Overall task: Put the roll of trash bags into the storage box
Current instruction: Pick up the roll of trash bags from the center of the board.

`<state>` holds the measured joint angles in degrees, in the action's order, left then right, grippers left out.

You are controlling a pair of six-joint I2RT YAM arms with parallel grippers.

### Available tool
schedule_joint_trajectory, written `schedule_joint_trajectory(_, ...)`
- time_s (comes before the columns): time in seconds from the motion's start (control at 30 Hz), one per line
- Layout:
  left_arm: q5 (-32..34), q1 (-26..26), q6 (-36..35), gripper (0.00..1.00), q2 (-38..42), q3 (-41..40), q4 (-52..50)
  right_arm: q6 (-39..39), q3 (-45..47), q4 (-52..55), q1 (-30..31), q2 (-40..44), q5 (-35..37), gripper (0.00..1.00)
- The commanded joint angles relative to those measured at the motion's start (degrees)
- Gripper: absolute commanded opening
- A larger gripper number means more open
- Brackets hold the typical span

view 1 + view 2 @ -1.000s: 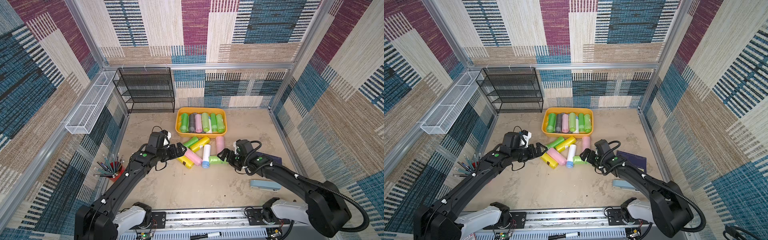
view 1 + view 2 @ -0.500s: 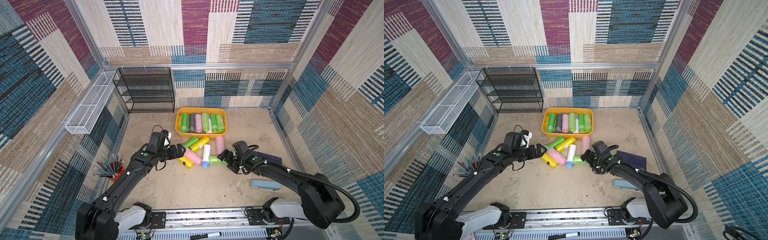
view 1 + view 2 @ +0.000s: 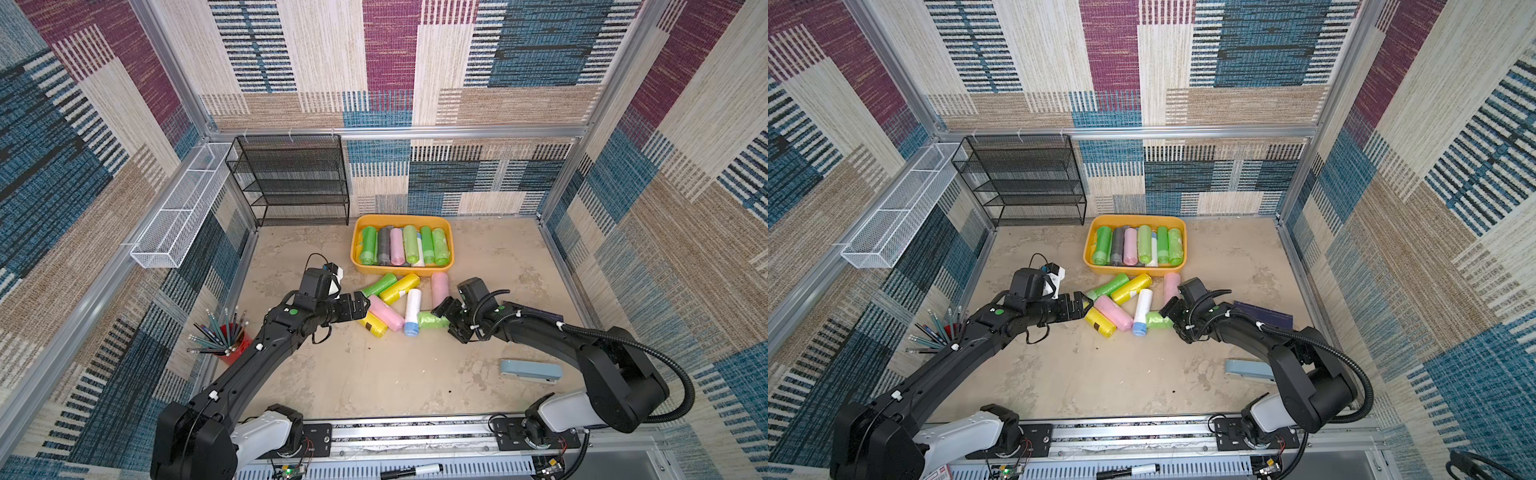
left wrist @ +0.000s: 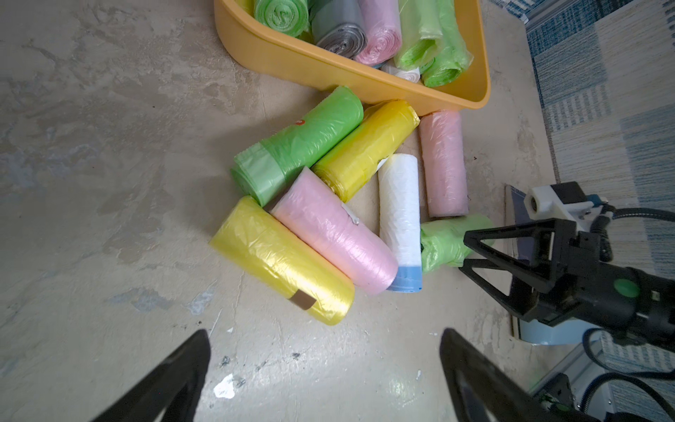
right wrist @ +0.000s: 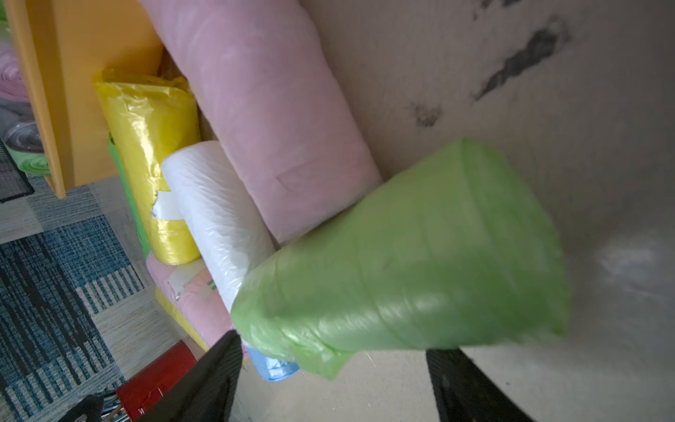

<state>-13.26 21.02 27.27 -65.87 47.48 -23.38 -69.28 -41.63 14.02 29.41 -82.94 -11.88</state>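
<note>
we see the yellow storage box at the back of the bench, near the foot of the black mesh rack. a row of rolls lies side by side in it: green, grey, pink and white.

more rolls lie loose in a heap on the bench in front of the box. a long green roll and a yellow roll slant with their far ends at the box's front wall. a pale pink roll points at that wall too. nearer us lie a white roll with a blue end, a pink roll and a second yellow roll.

the short green roll lies on the bench outside the box, at the near edge of the heap, just beside the white roll's blue end. the right jaws stand spread on either side of its outer end. whether they press on it we cannot tell.

the left jaws are spread wide and hold nothing. they hover over the bench just beside the second yellow roll.

a grey-blue stapler lies well apart from the heap, on the right. a red cup of pencils stands at the left edge.
</note>
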Motion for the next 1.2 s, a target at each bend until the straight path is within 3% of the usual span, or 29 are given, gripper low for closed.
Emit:
schedule_joint_trajectory(0.0, 0.8, 0.1, -1.0, 0.98, 0.4, -1.0, 2.0, -3.2, -0.5, -0.1, 0.0, -0.7, 0.8, 0.80)
schedule_joint_trajectory(0.47, 2.0, 0.0, -1.0, 0.98, 1.4, -1.1, 1.0, 2.6, -6.8, 5.9, 0.8, -10.5, 1.1, 0.76)
schedule_joint_trajectory(0.97, 2.4, 0.0, -1.1, 0.98, -1.0, 1.2, -1.2, 11.6, -6.9, 19.2, 0.8, -7.9, 3.7, 0.76)
schedule_joint_trajectory(1.17, 2.4, 0.0, -0.9, 0.98, -1.9, 1.9, -1.4, 11.8, -6.3, 19.9, 0.8, -4.3, 4.7, 0.76)
